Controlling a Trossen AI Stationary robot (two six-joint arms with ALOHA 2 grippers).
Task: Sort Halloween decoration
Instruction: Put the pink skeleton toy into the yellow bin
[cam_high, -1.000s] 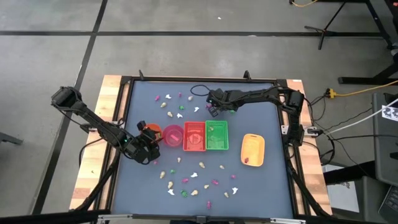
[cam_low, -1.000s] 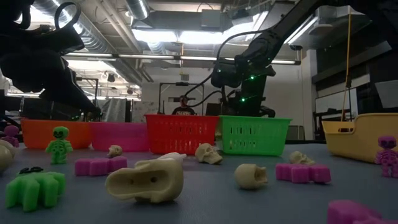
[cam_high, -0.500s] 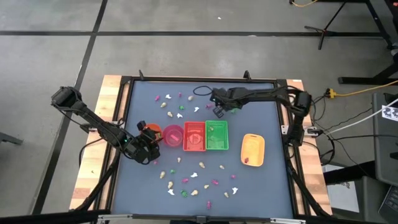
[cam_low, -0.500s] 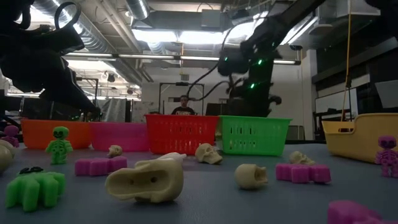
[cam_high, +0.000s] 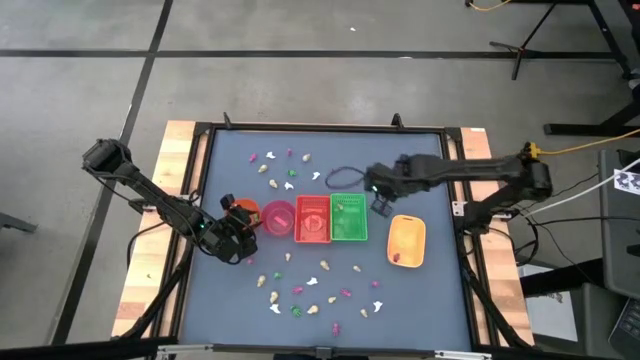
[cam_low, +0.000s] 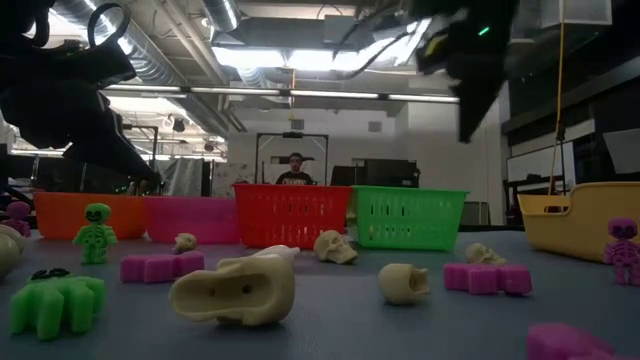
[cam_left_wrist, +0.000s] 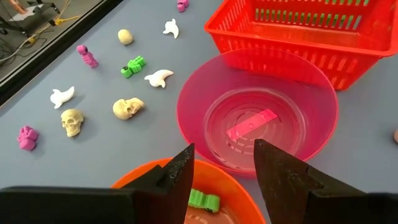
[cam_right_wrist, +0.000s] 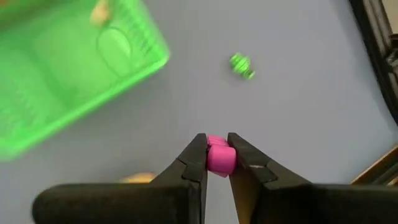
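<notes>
Blue-grey tabletop (cam_high: 420, 290) carries scattered trinkets; one magenta-pink trinket (cam_right_wrist: 220, 156) sits pinched between the right gripper's (cam_right_wrist: 217, 152) fingers, held above the table between the green basket (cam_high: 348, 219) and yellow tray (cam_high: 407, 241), arm stretched inward. Left gripper (cam_left_wrist: 221, 163), fingers apart, hovers over the orange bowl (cam_left_wrist: 249, 202) beside the pink bowl (cam_left_wrist: 258, 112)

The grey table (cam_high: 430, 290) bears baskets (cam_high: 330, 220), bowls (cam_high: 278, 218), scattered trinkets (cam_high: 300, 292).

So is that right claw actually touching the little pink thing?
Touching. The right wrist view shows the right gripper with both fingers pressed against the pink trinket.
</notes>
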